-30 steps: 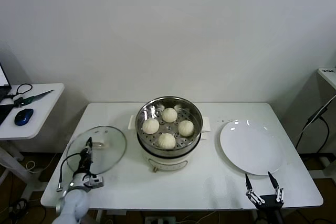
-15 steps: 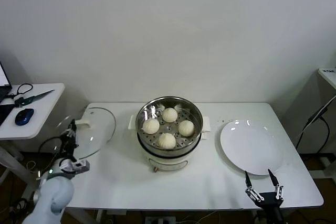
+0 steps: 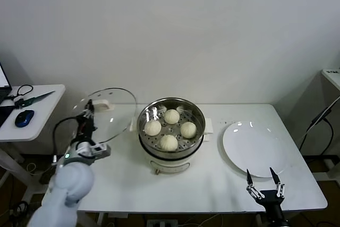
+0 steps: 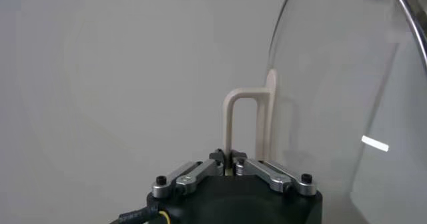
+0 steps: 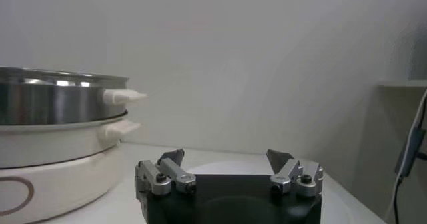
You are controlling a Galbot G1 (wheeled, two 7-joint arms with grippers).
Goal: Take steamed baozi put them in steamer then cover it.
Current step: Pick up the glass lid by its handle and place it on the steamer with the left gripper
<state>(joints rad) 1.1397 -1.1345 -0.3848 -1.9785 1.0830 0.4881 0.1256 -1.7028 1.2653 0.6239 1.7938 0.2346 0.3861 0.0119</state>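
Two claws appear at the near edge of the surface (image 3: 122,184). Right claw (image 3: 265,188), parked at the front right corner just in front of the white plate (image 3: 255,149), fingers spread wide with nothing between them; the right wrist view confirms the gap. Left claw (image 3: 88,116), raised above the surface at the left, jaws pinched tight on the cream handle (image 4: 241,122) of the cover (image 3: 106,114), which is held roughly level, clear of the surface and just beside the left rim of the steamer (image 3: 171,152).

Farther back, at the centre, the steamer sits on its cream base, uncovered, with all four steamed baozi (image 3: 170,128) resting on the perforated floor, close together but each distinct. Loading therefore appears complete; only the covering remains.

Risks, as judged from this arrangement:
- The grip is narrow, on a thin loop, and the glass disc hangs off to one side; a quick swing could twist the cover in the jaws or let it slip.
- If tilted while being lowered, the metal rim would likely strike the near wall of the steamer, jolting the pot or seating crooked.
- Off-centre placement could leave one edge riding on the side handle (image 3: 208,126).
- The bun tops sit below the rim, so crushing seems unlikely.
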